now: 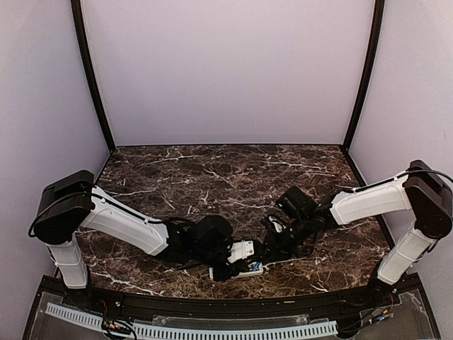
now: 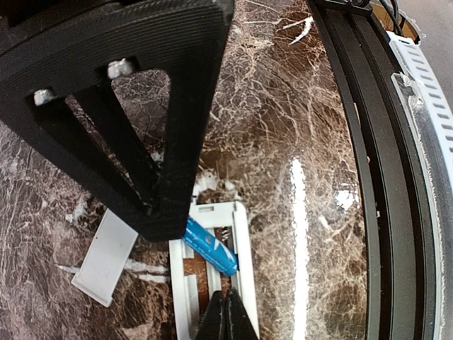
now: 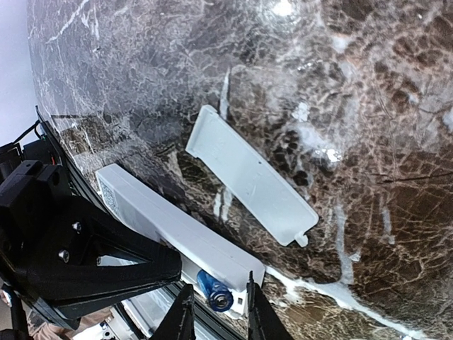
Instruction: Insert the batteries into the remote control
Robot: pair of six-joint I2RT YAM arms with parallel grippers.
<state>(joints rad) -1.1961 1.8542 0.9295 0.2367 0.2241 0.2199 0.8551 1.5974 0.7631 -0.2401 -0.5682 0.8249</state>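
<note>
Where it hangs at the lower centre of the overhead view, the left gripper (image 2: 226,312) is fully closed, its tips together over the open recess of the slim white rectangular remote control (image 3: 166,223) on the dark marbled table (image 3: 340,85). Just right of it, the right gripper (image 3: 218,301) stands slightly apart astride the small blue cylindrical battery (image 2: 210,246), which is tilted into that recess. It is not pinching the battery.

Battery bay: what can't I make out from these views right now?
- Top view: left gripper covers part of the remote control.
- Left wrist: right gripper hides the blue battery's upper end.
- No view: orange-red battery not identifiable.
</note>
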